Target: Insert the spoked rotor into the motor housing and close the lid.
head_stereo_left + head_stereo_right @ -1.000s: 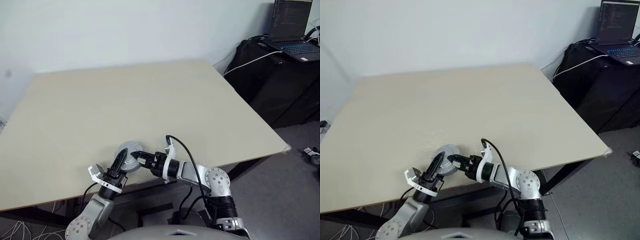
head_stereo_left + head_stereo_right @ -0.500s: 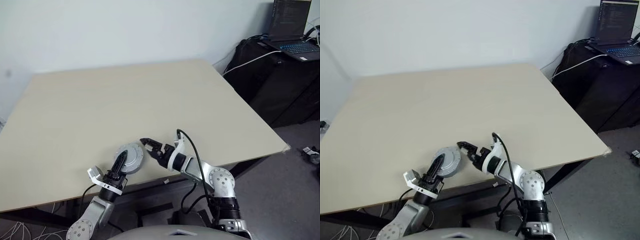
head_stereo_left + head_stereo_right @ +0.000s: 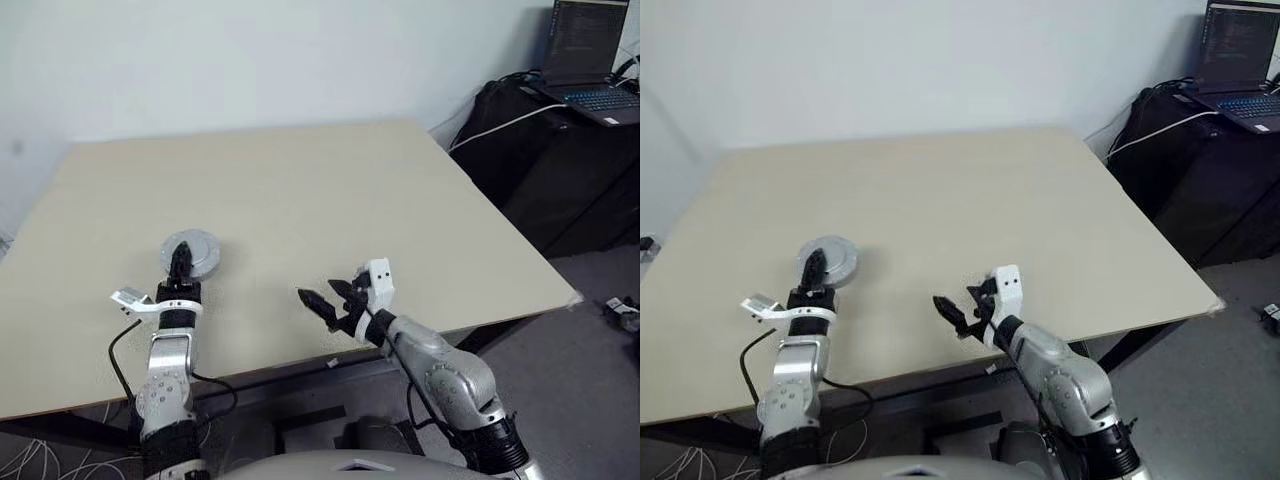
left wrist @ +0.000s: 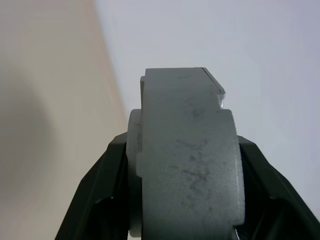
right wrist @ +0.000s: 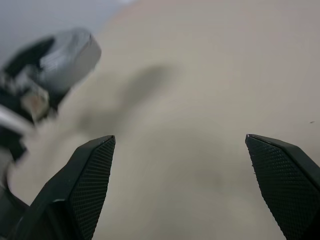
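Gripping one motor housing edge-on, left hand [image 3: 180,262]; right hand [image 3: 322,299] spread, empty; one table [image 3: 330,200].

A lab or office workroom. A bare table [image 3: 300,180] fronts a plain wall; far right, a laptop [image 3: 585,60] sits open on black cases.

Even, soft room light fell on the pale table [image 3: 300,190], shadows were faint, and the right wrist view was smeared while the left was close and soft.
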Controlling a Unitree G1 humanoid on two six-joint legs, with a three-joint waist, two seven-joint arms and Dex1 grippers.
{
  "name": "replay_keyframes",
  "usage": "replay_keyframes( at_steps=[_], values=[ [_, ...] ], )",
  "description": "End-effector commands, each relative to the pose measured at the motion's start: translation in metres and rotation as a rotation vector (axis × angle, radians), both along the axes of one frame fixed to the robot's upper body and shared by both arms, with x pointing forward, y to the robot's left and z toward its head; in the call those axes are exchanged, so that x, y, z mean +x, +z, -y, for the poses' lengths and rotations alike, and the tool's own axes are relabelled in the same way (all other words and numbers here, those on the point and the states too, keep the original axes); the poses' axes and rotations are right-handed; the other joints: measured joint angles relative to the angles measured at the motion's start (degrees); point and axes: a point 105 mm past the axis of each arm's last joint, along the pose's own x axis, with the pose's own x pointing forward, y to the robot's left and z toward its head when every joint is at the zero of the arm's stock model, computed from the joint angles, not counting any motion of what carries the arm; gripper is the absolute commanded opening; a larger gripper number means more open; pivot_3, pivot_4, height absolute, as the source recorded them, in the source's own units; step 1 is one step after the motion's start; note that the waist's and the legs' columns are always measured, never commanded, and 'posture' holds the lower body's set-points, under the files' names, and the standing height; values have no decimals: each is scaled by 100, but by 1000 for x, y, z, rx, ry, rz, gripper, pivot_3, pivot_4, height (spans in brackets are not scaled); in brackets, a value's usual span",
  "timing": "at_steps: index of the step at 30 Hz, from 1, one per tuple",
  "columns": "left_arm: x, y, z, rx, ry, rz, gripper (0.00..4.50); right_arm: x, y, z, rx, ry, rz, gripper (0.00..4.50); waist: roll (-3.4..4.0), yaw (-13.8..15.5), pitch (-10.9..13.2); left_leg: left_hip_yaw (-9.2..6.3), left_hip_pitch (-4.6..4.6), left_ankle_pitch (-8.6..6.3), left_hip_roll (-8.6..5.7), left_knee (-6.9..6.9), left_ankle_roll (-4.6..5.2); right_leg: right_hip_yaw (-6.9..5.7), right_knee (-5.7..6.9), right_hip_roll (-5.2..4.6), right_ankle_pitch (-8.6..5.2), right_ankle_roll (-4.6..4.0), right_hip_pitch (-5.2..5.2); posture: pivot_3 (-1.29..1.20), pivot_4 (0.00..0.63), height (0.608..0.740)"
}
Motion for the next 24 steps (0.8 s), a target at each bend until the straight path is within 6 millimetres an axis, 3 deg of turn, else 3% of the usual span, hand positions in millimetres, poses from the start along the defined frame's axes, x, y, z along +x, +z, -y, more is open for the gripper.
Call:
replay_keyframes(
  at_steps=[1,10,24],
  values=[
    [14,6,-8,-31,101,7,2124,-2,12,-7,-69,40,208,4500,-19,-1,-1,-1,0,2,0,0,-3,-1,0,1,0,2,1,0,0,740],
    [30,0,-31,-10,161,-40,2124,1,11,-1,-62,-4,256,4500,-88,21,10,-12,5,14,3,10,-23,-6,2,7,-10,30,18,0,0,740],
    [51,-9,-72,65,280,-147,2124,1,8,-2,-63,-1,242,4500,-99,-20,7,-18,5,18,8,9,-31,-9,6,17,1,11,17,0,0,740]
  ],
)
